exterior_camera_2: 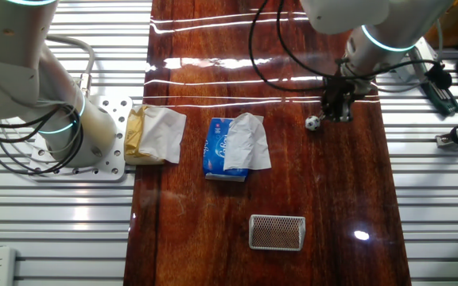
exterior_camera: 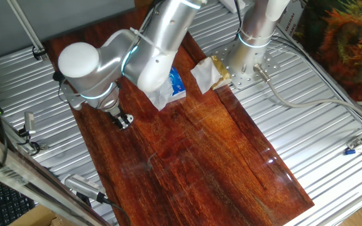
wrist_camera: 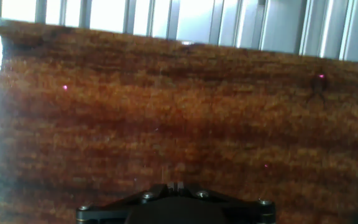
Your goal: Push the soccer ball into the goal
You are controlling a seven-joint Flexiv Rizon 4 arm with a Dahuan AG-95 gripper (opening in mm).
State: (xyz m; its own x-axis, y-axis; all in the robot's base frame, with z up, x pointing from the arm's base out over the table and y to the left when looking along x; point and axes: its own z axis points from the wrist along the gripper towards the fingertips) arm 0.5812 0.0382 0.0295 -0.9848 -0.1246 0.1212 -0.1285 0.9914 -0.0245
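A: What is noted on the board (exterior_camera_2: 213, 238), starting with the bulk items?

B: The arm (exterior_camera: 149, 44) is seen reaching across the wood. A blue packet (exterior_camera_2: 217, 151) with tissue is recorded mid-board, and crumpled paper (exterior_camera_2: 156, 135) at the board's edge beside a second arm's base (exterior_camera_2: 94, 135). The goal (exterior_camera_2: 277, 232) is set near the front edge in the other fixed view, well apart from the ball (exterior_camera_2: 313, 122).

A: And the ball itself?

B: It is found just beside the gripper (exterior_camera_2: 339, 111), on the packet side. Whether contact is made cannot be told.

A: Gripper state?

B: The fingertips appear drawn close together, but the gap cannot be judged in any view. Nothing is seen to be held. In the hand view only bare wood, the slatted metal table and the gripper's dark body (wrist_camera: 176, 208) are shown; the ball is not visible there.

A: Risks?

B: The goal is narrow and distant. If the ball is struck off-centre, it is likely to be sent wide, toward the packet or off the board. Too sharp a push may cause it to be rolled past or bounced out. With the ball unseen by the hand camera, alignment is harder to confirm.
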